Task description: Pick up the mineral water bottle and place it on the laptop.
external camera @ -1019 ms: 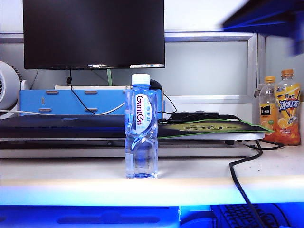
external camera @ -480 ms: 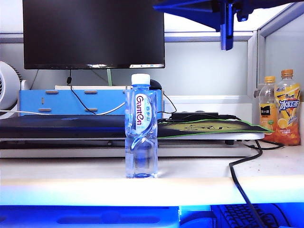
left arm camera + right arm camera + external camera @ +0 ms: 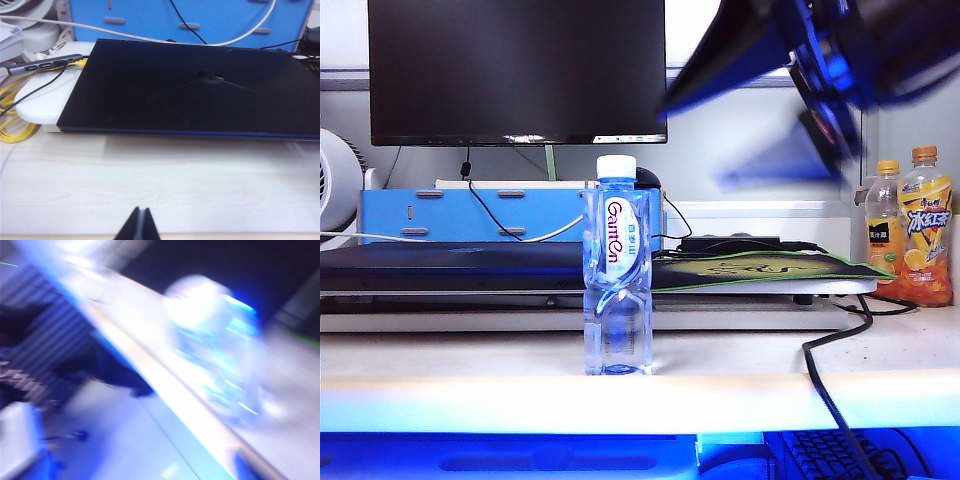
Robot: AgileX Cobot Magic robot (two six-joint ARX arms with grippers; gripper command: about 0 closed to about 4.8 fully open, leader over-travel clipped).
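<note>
Left gripper (image 3: 139, 225): jaws shut, the two fingertips pressed together into a dark point, holding nothing. It hangs over bare bench (image 3: 165, 185), short of the front edge of the laptop (image 3: 190, 85) and apart from it.

Far left of the exterior view: a white fan (image 3: 335, 185), partly cut off. Next to it a blue box (image 3: 470, 212) with slots, standing behind the laptop (image 3: 450, 265). The laptop lies closed and flat on a white stand, its lid bare. A black monitor (image 3: 516, 70) stands above and behind, with cables trailing down from it.

Mineral water bottle (image 3: 617, 268): upright on the bench (image 3: 470, 365), near the front edge, about mid-view, in front of the laptop's right end. White cap on, label facing the camera. Nothing touches it. Clear liquid fills it.

Right of the bottle, a green-edged mouse pad (image 3: 760, 268) lies on the stand beside the laptop. A black cable (image 3: 830, 390) runs off the bench edge.

Right gripper (image 3: 825, 110): a heavily blurred dark mass high in the upper right, to the right of the bottle and reaching down to about cap height, clear of it. Whether its jaws are open I cannot tell; the right wrist view is smeared too, showing only the bottle (image 3: 217, 345) as a pale blur.

Far right: two orange drink bottles (image 3: 912, 228), capped, upright side by side.
</note>
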